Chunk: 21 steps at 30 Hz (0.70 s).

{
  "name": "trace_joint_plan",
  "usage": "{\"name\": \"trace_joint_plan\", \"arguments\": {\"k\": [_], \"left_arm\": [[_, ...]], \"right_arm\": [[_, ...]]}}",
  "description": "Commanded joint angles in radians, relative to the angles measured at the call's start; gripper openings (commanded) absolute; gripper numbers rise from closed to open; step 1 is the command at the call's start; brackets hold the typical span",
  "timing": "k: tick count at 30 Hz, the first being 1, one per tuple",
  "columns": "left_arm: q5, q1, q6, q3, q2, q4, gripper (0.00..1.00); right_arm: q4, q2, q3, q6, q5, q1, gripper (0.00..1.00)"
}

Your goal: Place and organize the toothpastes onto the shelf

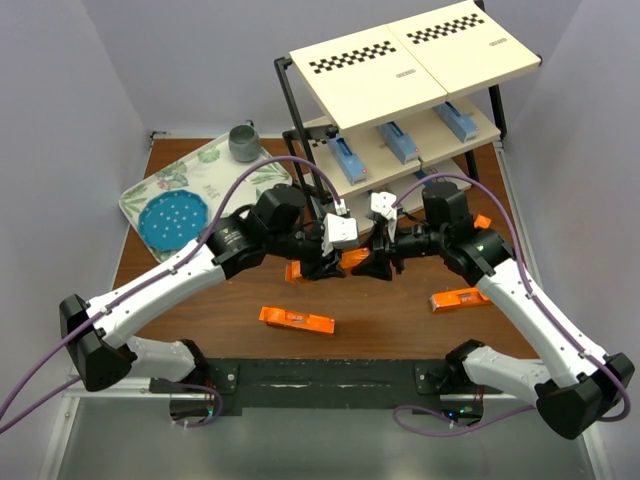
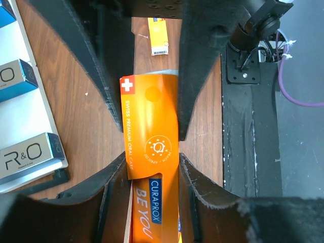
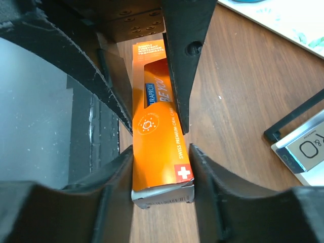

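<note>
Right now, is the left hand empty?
No, the left hand is shut on an orange toothpaste carton, seen in the left wrist view.

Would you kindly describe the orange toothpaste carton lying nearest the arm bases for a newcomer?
Find the brown wooden table before the black-framed shelf. Near its front edge, left of centre, lies the long orange carton. Among the orange cartons, it is closest to the arms' bases.

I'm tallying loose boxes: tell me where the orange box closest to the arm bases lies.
Top view: the orange box lies flat on the table, left of centre, just ahead of the black base plate.
</note>
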Motion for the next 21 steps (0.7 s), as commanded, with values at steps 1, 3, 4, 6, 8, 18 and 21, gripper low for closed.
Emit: {"name": "trace_joint_plan", "arguments": {"k": [1, 3, 4, 6, 8, 18, 21], "left_arm": [[0.028, -0.008, 0.029, 0.046, -0.024, 0.036, 0.34], [0.022, -0.007, 0.031, 0.042, -0.03, 0.044, 0.38], [0.016, -0.007, 0.031, 0.04, -0.036, 0.047, 0.48], [-0.012, -0.007, 0.031, 0.033, -0.048, 0.059, 0.61], [-0.039, -0.007, 0.029, 0.023, -0.071, 0.075, 0.76], [-0.484, -0.001, -0.102, -0.177, -0.341, 0.413, 1.0], [-0.615, 0.001, -0.135, -0.254, -0.457, 0.486, 1.0]], "right_arm": [[-0.029, -0.027, 0.045, -0.002, 0.007, 0.001, 0.33], [-0.038, -0.027, 0.052, 0.0, 0.014, 0.001, 0.28], [-0.043, -0.031, 0.057, 0.001, 0.017, 0.001, 0.26], [-0.044, -0.034, 0.062, 0.009, 0.033, 0.001, 0.21], [-0.044, -0.044, 0.074, 0.017, 0.042, 0.001, 0.19], [0.015, -0.093, 0.177, 0.107, 0.166, -0.001, 0.17], [0.077, -0.104, 0.221, 0.147, 0.22, 0.001, 0.17]]}}
